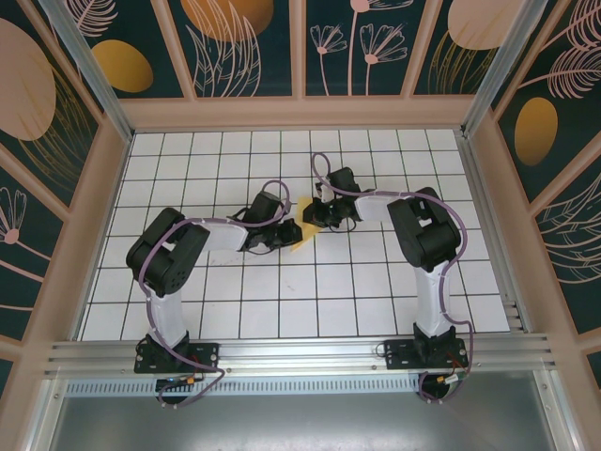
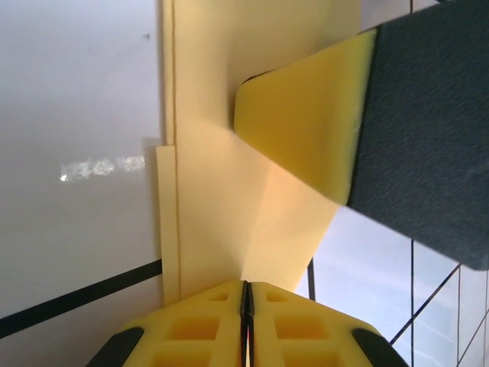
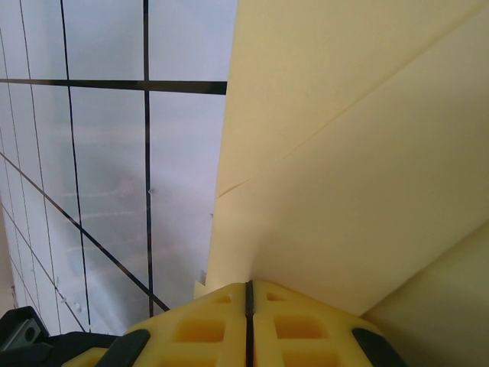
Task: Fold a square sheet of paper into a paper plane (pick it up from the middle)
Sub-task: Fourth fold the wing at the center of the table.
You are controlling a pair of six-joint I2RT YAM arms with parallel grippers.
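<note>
The pale-yellow sheet of paper is folded into layers and held above the tiles at mid-table between both grippers. My left gripper is closing on its lower left part; in the left wrist view the jaws close on a ridge of the paper. My right gripper is shut on the upper right part, and its jaws clamp the layered paper. One of the right gripper's yellow fingers lies against the paper. The grippers hide most of it, so I cannot tell whether it has the paper plane's shape.
The white gridded table is walled by a wooden frame at the back and sides. An aluminium rail carrying both arm bases runs along the near edge. Bare tiles surround the arms.
</note>
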